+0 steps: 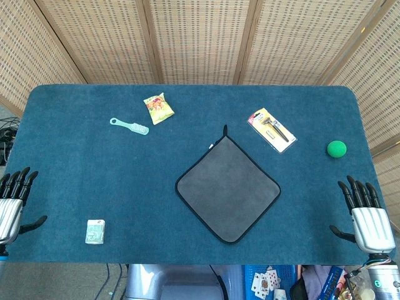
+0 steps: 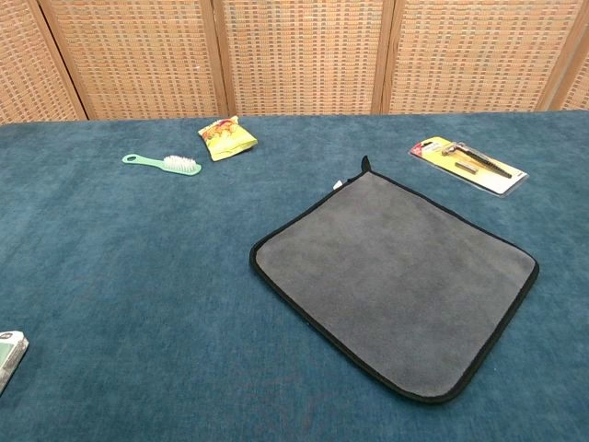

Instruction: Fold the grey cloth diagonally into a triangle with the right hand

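1. The left hand [image 1: 11, 203], silver-backed with black fingers, sits at the table's left edge with its fingers spread apart and nothing in them.
2. A small pale green and white packet [image 1: 95, 231] lies flat near the front left of the blue carpeted table [image 1: 75, 162].
3. A mint green plastic brush [image 1: 130, 125] with white bristles lies further back, with a yellow snack packet [image 1: 159, 108] just to its right.
4. The grey square cloth with black edging [image 1: 227, 189] lies flat and unfolded near the table's middle, turned so that its corners point like a diamond; a small black loop sits at its far corner.
5. A razor in a yellow and red card package [image 1: 271, 129] lies behind the cloth to the right, apart from it.
6. A round green ball [image 1: 336, 148] rests near the right edge.
7. The right hand [image 1: 365, 215] sits at the right edge, fingers spread and empty, well apart from the cloth.
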`<action>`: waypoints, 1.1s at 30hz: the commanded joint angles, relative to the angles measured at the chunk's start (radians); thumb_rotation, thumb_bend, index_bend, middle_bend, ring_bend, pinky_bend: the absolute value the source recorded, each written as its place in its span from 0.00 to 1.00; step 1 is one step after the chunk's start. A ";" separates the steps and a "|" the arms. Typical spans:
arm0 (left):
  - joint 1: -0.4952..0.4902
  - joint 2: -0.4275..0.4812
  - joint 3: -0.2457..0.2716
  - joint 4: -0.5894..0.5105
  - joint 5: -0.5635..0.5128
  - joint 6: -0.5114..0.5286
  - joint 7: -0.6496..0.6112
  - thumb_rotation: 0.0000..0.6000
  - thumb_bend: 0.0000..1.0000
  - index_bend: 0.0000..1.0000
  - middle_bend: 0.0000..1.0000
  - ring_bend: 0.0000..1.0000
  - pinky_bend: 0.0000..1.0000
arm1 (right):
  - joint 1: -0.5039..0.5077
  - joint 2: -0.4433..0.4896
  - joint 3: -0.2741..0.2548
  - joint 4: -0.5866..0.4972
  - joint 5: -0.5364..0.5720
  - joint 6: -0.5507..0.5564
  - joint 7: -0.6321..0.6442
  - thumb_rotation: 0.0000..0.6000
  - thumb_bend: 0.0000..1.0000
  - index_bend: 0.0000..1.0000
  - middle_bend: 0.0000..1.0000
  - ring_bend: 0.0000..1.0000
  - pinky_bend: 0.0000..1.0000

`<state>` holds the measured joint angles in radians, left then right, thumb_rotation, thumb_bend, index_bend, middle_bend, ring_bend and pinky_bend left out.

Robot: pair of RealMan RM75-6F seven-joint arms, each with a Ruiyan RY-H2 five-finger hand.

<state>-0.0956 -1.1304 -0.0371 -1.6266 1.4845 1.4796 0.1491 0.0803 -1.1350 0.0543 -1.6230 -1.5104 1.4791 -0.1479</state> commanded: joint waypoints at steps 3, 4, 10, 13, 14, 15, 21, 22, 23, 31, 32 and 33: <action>0.001 0.001 0.002 -0.001 0.003 0.002 0.001 1.00 0.17 0.00 0.00 0.00 0.00 | -0.001 -0.001 -0.001 0.000 -0.002 0.001 0.000 1.00 0.00 0.00 0.00 0.00 0.00; 0.002 0.001 0.002 -0.001 0.004 0.002 -0.001 1.00 0.17 0.00 0.00 0.00 0.00 | -0.001 -0.001 -0.002 -0.001 -0.003 0.001 -0.001 1.00 0.00 0.00 0.00 0.00 0.00; 0.002 0.003 0.000 -0.001 0.005 0.005 -0.008 1.00 0.17 0.00 0.00 0.00 0.00 | 0.000 -0.004 -0.006 -0.007 -0.007 -0.002 -0.014 1.00 0.00 0.00 0.00 0.00 0.00; 0.000 0.003 0.000 0.001 0.006 0.003 -0.011 1.00 0.17 0.00 0.00 0.00 0.00 | 0.001 -0.006 -0.006 -0.010 -0.008 -0.004 -0.021 1.00 0.00 0.00 0.00 0.00 0.00; -0.001 0.003 -0.001 0.002 0.005 0.001 -0.012 1.00 0.17 0.00 0.00 0.00 0.00 | 0.002 -0.007 -0.007 -0.011 -0.009 -0.005 -0.023 1.00 0.00 0.00 0.00 0.00 0.00; -0.002 0.003 -0.001 0.003 0.004 -0.001 -0.012 1.00 0.17 0.00 0.00 0.00 0.00 | 0.002 -0.008 -0.007 -0.012 -0.011 -0.005 -0.027 1.00 0.00 0.00 0.00 0.00 0.00; -0.002 0.004 -0.003 0.002 -0.001 -0.003 -0.011 1.00 0.17 0.00 0.00 0.00 0.00 | -0.002 -0.023 -0.014 -0.013 -0.042 0.019 -0.038 1.00 0.00 0.00 0.00 0.00 0.00; -0.001 0.004 -0.003 0.001 0.000 0.000 -0.012 1.00 0.17 0.00 0.00 0.00 0.00 | -0.002 -0.023 -0.016 -0.015 -0.045 0.020 -0.039 1.00 0.00 0.00 0.00 0.00 0.00; 0.000 0.004 -0.002 0.000 0.002 0.002 -0.012 1.00 0.17 0.00 0.00 0.00 0.00 | -0.003 -0.022 -0.019 -0.018 -0.049 0.020 -0.040 1.00 0.00 0.00 0.00 0.00 0.00; -0.002 0.005 0.000 0.000 0.003 -0.004 -0.015 1.00 0.17 0.00 0.00 0.00 0.00 | -0.017 -0.020 -0.048 -0.071 -0.066 0.015 -0.063 1.00 0.00 0.02 0.00 0.00 0.00; -0.002 0.006 -0.001 0.000 0.003 -0.004 -0.017 1.00 0.17 0.00 0.00 0.00 0.00 | -0.019 -0.025 -0.051 -0.082 -0.068 0.016 -0.064 1.00 0.00 0.03 0.00 0.00 0.00; -0.002 0.007 -0.001 0.000 0.002 -0.005 -0.020 1.00 0.17 0.00 0.00 0.00 0.00 | -0.021 -0.032 -0.055 -0.090 -0.073 0.018 -0.065 1.00 0.00 0.05 0.00 0.00 0.00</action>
<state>-0.0980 -1.1243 -0.0375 -1.6267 1.4872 1.4751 0.1302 0.0632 -1.1601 0.0060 -1.7030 -1.5778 1.4964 -0.2092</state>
